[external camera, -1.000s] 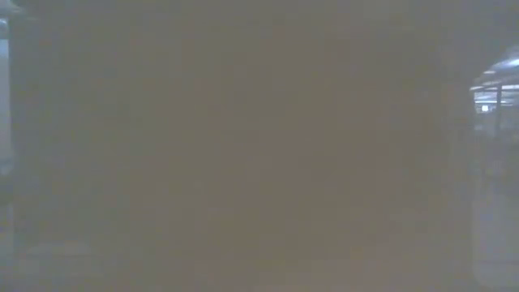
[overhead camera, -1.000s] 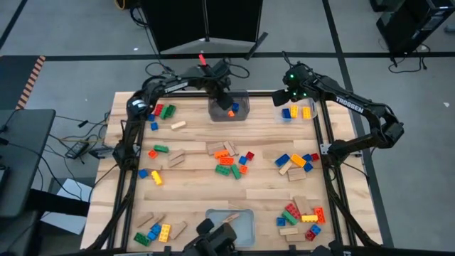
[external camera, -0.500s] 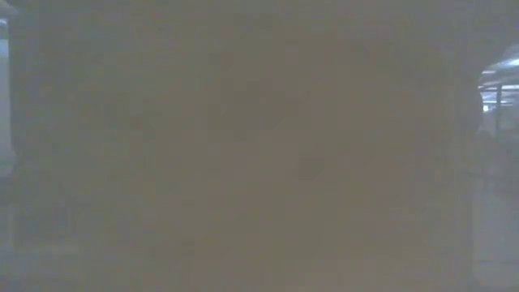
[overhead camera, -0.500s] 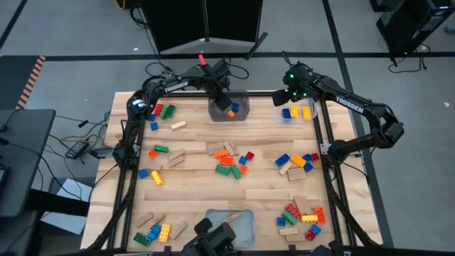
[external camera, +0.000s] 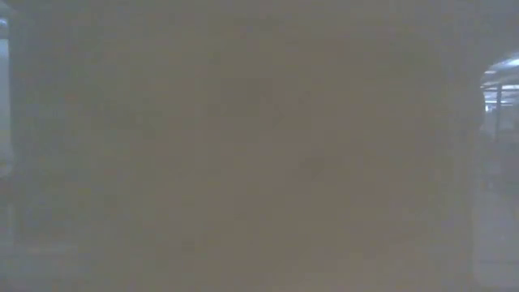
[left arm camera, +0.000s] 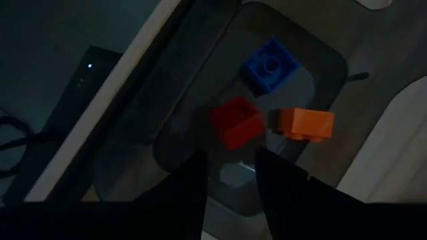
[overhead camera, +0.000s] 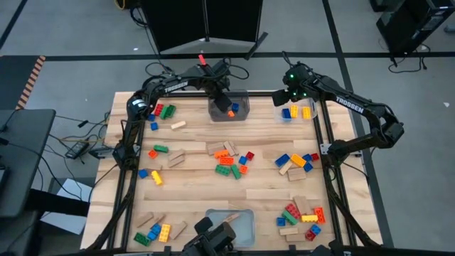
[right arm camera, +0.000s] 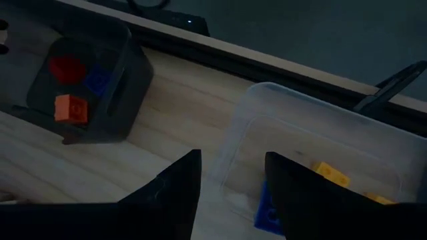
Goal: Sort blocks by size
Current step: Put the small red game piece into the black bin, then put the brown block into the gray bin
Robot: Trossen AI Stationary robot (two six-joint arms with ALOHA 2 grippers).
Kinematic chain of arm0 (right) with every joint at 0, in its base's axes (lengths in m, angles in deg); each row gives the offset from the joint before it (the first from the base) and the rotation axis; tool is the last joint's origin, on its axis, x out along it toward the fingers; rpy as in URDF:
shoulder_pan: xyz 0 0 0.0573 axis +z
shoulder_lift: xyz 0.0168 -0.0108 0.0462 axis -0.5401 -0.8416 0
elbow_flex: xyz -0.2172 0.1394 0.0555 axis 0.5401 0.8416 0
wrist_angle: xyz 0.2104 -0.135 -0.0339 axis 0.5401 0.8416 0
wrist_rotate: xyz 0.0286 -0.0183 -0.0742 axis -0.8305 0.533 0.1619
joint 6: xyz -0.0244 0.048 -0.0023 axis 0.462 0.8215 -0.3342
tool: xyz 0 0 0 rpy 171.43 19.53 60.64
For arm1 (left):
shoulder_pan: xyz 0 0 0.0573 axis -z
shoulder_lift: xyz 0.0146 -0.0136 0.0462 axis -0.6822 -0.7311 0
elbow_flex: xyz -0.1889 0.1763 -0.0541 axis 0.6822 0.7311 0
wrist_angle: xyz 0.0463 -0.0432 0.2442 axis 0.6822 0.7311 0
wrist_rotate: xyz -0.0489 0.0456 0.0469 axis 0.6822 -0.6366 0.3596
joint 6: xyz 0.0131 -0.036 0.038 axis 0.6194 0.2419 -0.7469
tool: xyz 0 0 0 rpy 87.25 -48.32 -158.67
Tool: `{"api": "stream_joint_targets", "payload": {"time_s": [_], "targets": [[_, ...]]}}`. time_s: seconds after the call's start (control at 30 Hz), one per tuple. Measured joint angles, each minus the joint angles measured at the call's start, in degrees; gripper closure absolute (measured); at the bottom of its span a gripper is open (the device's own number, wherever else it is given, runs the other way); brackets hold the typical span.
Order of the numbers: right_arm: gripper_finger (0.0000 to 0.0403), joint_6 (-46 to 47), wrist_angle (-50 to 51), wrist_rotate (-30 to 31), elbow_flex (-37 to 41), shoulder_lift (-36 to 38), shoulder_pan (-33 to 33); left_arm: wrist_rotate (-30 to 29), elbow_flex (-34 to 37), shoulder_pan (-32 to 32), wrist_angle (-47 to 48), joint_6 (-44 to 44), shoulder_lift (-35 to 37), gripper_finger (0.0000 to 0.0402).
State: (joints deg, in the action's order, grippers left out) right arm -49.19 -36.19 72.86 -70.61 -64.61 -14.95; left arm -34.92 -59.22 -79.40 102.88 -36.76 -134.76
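On the far left of the pale wooden surface [overhead camera: 192,192], a green and a red studded brick [overhead camera: 166,111] lay near the back edge, with a tan wooden block [overhead camera: 178,125] just beside them. Down at the front left corner sat a cluster of green, blue and yellow bricks [overhead camera: 155,232] mixed with wooden pieces.

The left gripper [overhead camera: 226,104] hung over the dark-tinted clear bin [overhead camera: 229,108] at the back middle, its fingers [left arm camera: 190,193] spread a little with nothing between them. Inside that bin, the wrist view showed a small blue studded brick [left arm camera: 270,65], a small red brick [left arm camera: 235,121] and a small orange brick [left arm camera: 303,124]; the orange one sat just off the fingertips, and whether it was lying in the bin I cannot tell.

Centre surface: a heap of orange, green, red and blue bricks [overhead camera: 232,164] beside tan blocks [overhead camera: 222,148]. A clear bin [overhead camera: 230,222] stood at the front edge.

Over to the right, the right gripper [overhead camera: 284,98] hovered at the back, above the near rim of a clear plastic bin [overhead camera: 298,112] holding blue and yellow bricks [right arm camera: 331,176]. Its fingers [right arm camera: 175,193] stood apart, empty. More bricks [overhead camera: 298,161] lay mid right, and another mixed pile [overhead camera: 302,214] at the front right
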Motion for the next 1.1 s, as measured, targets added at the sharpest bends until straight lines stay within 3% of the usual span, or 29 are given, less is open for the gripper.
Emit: {"api": "stream_joint_targets", "payload": {"time_s": [0.27,0.43,0.6,0.77,0.93,1.1], "targets": [[0.0222,0.02,-0.02,-0.01,0.00,0.00,0.00,-6.75,-2.27,0.00,-1.76,-1.61,-0.01,0.0264],[0.0222,0.17,-0.02,-0.02,0.00,0.00,0.00,-6.99,-7.83,-0.02,0.80,-1.73,0.09,0.0264],[0.0222,0.05,0.00,-1.41,0.00,0.00,0.00,-6.95,-15.24,0.10,11.77,-6.08,0.09,0.0264],[0.0222,-1.94,0.00,-2.23,0.00,0.00,0.00,-4.12,-20.23,0.26,24.84,-3.88,0.09,0.0264],[0.0222,-5.34,0.00,-2.36,0.00,0.00,0.00,-0.40,-17.71,2.28,27.47,-0.02,2.49,0.0264],[0.0222,-7.96,0.33,-2.80,-0.02,0.74,0.07,0.24,-6.72,6.88,19.44,4.66,9.78,0.0264]]}}
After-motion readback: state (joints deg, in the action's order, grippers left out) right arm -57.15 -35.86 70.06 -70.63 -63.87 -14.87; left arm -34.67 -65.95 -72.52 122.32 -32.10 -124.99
